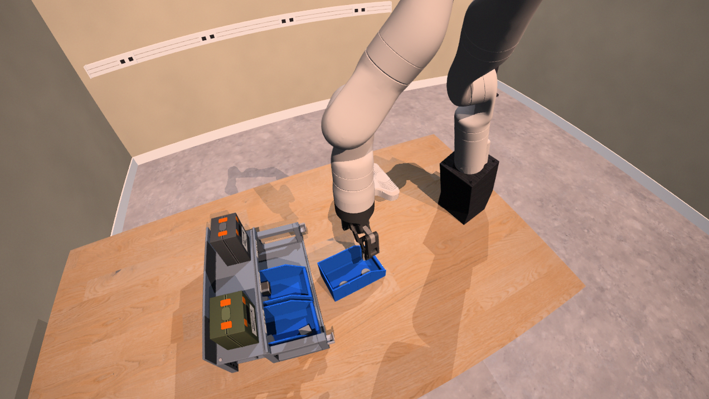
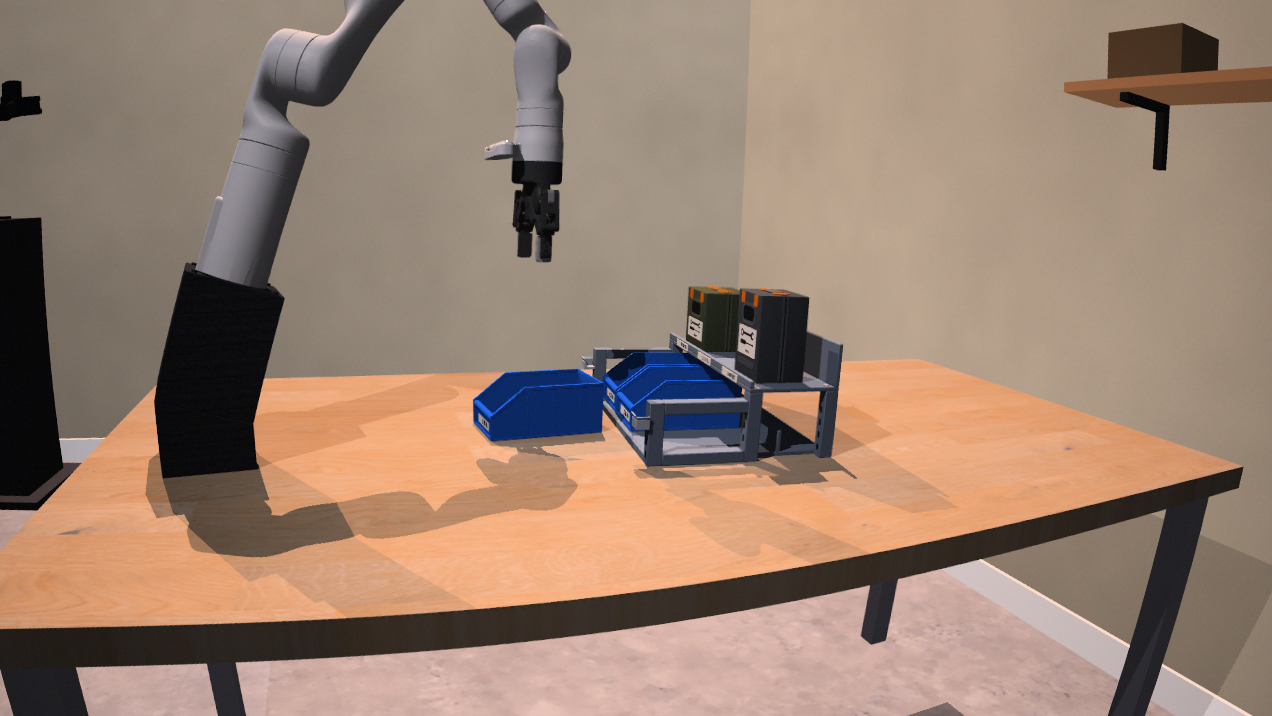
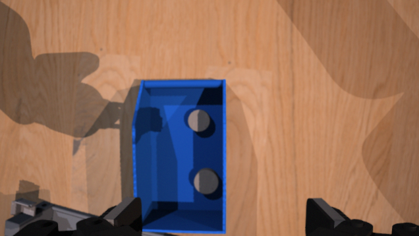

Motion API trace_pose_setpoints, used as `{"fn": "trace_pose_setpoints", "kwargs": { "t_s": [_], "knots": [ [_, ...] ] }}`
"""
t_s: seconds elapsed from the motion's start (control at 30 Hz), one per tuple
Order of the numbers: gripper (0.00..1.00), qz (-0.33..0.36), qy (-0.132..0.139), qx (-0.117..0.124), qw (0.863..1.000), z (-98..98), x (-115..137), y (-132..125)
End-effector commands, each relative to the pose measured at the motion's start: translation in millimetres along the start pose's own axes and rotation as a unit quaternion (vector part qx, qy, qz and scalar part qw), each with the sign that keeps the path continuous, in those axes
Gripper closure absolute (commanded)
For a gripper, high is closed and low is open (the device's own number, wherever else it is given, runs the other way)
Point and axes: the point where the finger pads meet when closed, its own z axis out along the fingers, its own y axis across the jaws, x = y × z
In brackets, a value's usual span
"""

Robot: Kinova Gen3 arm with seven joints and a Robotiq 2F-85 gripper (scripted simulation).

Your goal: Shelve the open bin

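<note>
The loose blue bin (image 1: 347, 275) (image 2: 538, 406) (image 3: 165, 155) stands on the table (image 1: 461, 297) (image 2: 427, 542) just in front of the grey shelf (image 1: 292, 230) (image 2: 652, 437). Two round grey parts (image 3: 198, 120) (image 3: 205, 180) lie in it. My gripper (image 1: 370, 249) (image 2: 532, 250) (image 3: 223, 217) is open and empty. It hangs well above the bin. Two blue bins (image 1: 283, 280) (image 1: 291, 317) sit in the shelf's lower row. The gap (image 1: 278, 243) (image 2: 698, 433) is at the row's end by the black case.
A black case (image 1: 229, 237) (image 2: 772, 330) and a green case (image 1: 228, 319) (image 2: 709, 315) stand on the shelf's low upper board. The arm's black pedestal (image 1: 469, 185) (image 2: 213, 373) stands at the table's far side. A corner of the shelf (image 3: 36, 211) shows in the wrist view.
</note>
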Motion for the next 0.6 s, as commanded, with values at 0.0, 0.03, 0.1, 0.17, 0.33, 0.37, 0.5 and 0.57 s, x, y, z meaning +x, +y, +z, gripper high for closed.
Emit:
{"fn": "trace_pose_setpoints", "kwargs": {
  "t_s": [0.0, 0.03, 0.1, 0.17, 0.33, 0.37, 0.5, 0.57],
  "knots": [
    [0.00, 0.000, 0.000, 0.000, 1.000, -0.4, -0.3, 0.2],
    [0.00, 0.000, 0.000, 0.000, 1.000, -0.4, -0.3, 0.2],
    [0.00, 0.000, 0.000, 0.000, 1.000, -1.3, -0.3, 0.3],
    [0.00, 0.000, 0.000, 0.000, 1.000, -2.2, -0.3, 0.4],
    [0.00, 0.000, 0.000, 0.000, 1.000, -2.6, -0.2, 0.5],
    [0.00, 0.000, 0.000, 0.000, 1.000, -2.6, -0.2, 0.5],
    [0.00, 0.000, 0.000, 0.000, 1.000, -2.6, -0.2, 0.5],
    [0.00, 0.000, 0.000, 0.000, 1.000, -2.6, -0.2, 0.5]
  ]
}}
